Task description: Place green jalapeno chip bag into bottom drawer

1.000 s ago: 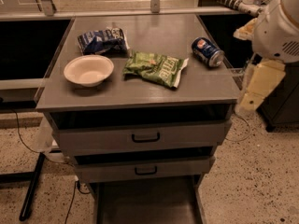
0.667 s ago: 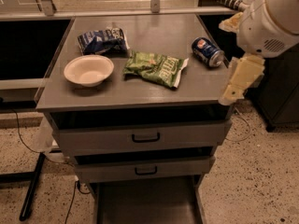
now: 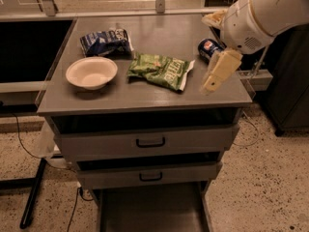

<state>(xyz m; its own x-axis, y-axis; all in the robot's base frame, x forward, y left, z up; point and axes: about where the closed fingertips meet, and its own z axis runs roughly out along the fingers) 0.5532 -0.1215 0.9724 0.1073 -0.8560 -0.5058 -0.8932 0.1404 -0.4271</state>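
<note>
The bottom drawer (image 3: pixel 149 210) stands pulled out, nearest the camera and straight below the bag, its grey floor bare. Above it, two shallower drawers (image 3: pixel 193 140) are shut, between the bottom drawer and the bag.

The green chip bag (image 3: pixel 161 70) lies flat at about the middle of the worktop (image 3: pixel 145 98), untouched. The gripper (image 3: pixel 208 86) hangs just right of the bag, over the worktop's right side and apart from the bag. It is open.

A white bowl (image 3: pixel 91 73) sits left of the bag, a soda can (image 3: pixel 208 49) right of it and a little behind, and a blue snack bag (image 3: pixel 105 41) behind it to the left.

This looks like the reaching step, with the pick not yet made. The next move calls for swinging left over the bag, coming down on its crinkled middle and avoiding the can.
</note>
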